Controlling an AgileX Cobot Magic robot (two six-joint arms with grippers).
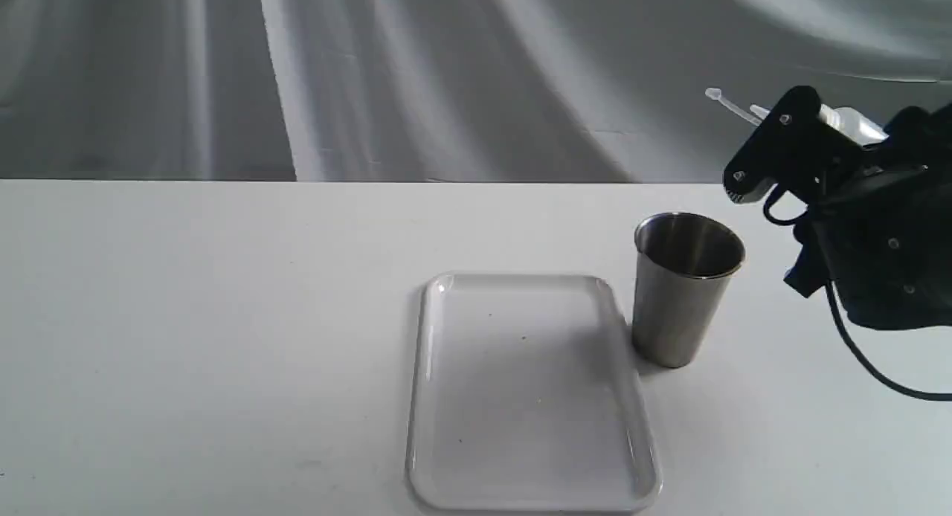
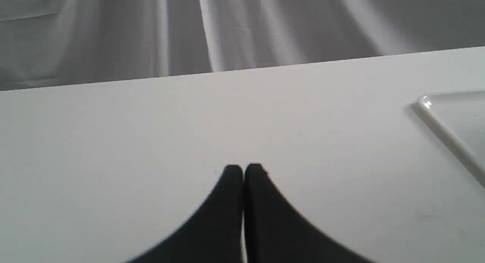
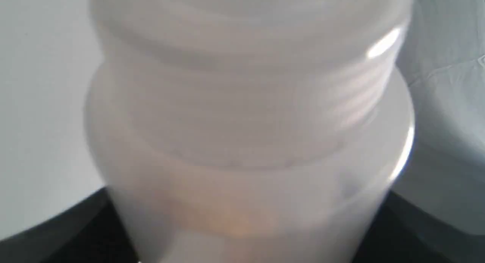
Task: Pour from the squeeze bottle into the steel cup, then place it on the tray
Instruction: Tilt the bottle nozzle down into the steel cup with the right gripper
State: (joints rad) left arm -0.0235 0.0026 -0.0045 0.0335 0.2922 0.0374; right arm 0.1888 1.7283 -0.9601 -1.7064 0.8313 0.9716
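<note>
The right fingers [image 1: 773,148] are seen clamped on the body of the translucent whitish plastic squeeze bottle [image 1: 855,123], one black finger lying across its near side. In the right wrist view the squeeze bottle [image 3: 246,141] fills the picture, its ribbed screw collar and shoulder blurred. A faint amber tint is seen low in the body, and the dark fingers [image 3: 72,236] are visible on either side. The bottle is held in the air, tilted, with its pointed nozzle [image 1: 732,107] aimed up and towards the left of the exterior view. It is held above and to the right of the brushed-metal steel cup [image 1: 680,300].

The left fingers [image 2: 231,187] are pressed together with nothing between them, poised over bare white worktop [image 2: 113,141]. A corner of the flat white plastic tray [image 2: 428,104] is visible off to one side.

The steel cup stands upright on the worktop [image 1: 186,337], just beside the far right corner of the tray [image 1: 420,397]. Whether the two touch cannot be told. Nothing is carried on the tray. Creased grey cloth [image 1: 446,77] hangs behind the worktop.
</note>
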